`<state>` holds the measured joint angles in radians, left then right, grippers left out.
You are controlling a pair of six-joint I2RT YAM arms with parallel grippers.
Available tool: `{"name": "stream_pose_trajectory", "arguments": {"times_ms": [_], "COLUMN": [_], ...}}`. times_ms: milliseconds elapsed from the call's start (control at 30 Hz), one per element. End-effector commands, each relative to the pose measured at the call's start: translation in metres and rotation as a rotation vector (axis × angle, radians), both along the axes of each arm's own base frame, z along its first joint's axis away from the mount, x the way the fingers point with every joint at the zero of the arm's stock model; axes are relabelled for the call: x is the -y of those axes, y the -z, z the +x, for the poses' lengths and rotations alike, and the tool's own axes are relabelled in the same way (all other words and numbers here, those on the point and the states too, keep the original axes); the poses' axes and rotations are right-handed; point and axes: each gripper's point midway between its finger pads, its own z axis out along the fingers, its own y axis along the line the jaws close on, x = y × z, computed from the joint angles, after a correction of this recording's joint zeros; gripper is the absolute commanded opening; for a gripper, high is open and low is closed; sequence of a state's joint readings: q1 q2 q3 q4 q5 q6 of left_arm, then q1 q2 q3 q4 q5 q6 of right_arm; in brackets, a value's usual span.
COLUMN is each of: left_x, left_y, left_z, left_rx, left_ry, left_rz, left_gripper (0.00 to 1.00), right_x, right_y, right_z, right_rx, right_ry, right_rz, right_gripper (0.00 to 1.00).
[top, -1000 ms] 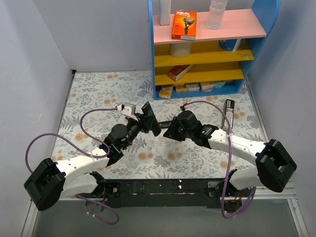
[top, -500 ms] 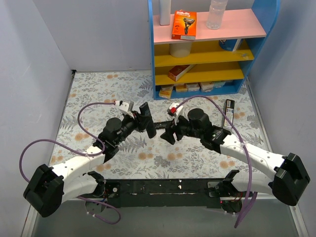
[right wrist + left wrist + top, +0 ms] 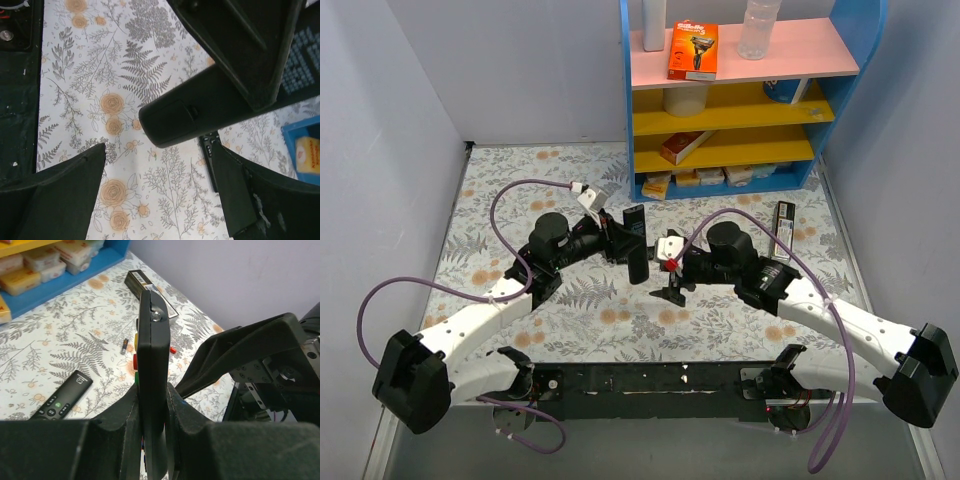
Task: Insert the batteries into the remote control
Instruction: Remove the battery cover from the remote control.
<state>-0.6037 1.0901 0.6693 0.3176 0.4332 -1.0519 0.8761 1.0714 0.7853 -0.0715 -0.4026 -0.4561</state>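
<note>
My left gripper (image 3: 152, 390) is shut on the remote control (image 3: 151, 355), a long black one held edge-on with red and green buttons showing on its left side. From above, the remote control (image 3: 635, 242) stands above the flowered cloth, with the left gripper (image 3: 618, 240) on its left. My right gripper (image 3: 668, 272) stands open just right of it, holding nothing. In the right wrist view the remote control's rounded end (image 3: 195, 117) hangs above the gap of the right gripper (image 3: 159, 148). Two batteries lie on the cloth, a dark one (image 3: 123, 346) and a red one (image 3: 172, 349).
A slim black remote (image 3: 62, 397) lies on the cloth on the left. A black box with a pale label (image 3: 785, 222) lies at the right, near the blue shelf unit (image 3: 640, 120) with boxes and bottles. Grey walls close both sides.
The right gripper has opened wide and risen beside the remote. The left arm has swung the remote to the right and turned it more upright.
</note>
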Motion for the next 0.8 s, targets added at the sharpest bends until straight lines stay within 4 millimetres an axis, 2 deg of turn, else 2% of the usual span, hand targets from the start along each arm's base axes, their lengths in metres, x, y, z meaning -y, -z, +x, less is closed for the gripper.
{"name": "stream_pose_trajectory", "arguments": {"times_ms": [0,333,500,767], "left_x": [0.009,0.013,0.015,0.015], "left_y": [-0.017,-0.022,-0.024,-0.026], "left_z": [-0.006,-0.003,-0.002,-0.003], "left_rx": [-0.019,-0.039,-0.066,-0.074], "left_ry": [0.080,0.087,0.087,0.087], "left_rz": [-0.013,-0.014,-0.023,-0.023], "left_gripper": [0.00,0.00,0.00,0.00], "right_x": [-0.011,-0.022,-0.022,-0.015], "right_y": [-0.047,-0.056,-0.045,-0.035], "right_z": [-0.006,-0.015,-0.017,-0.005], "right_rx": [0.153,0.162,0.150,0.188], "right_ry": [-0.108,-0.183,-0.196,-0.125], "right_rz": [0.096,0.094,0.054,0.009], "right_gripper": [0.93,0.80,0.70,0.67]}}
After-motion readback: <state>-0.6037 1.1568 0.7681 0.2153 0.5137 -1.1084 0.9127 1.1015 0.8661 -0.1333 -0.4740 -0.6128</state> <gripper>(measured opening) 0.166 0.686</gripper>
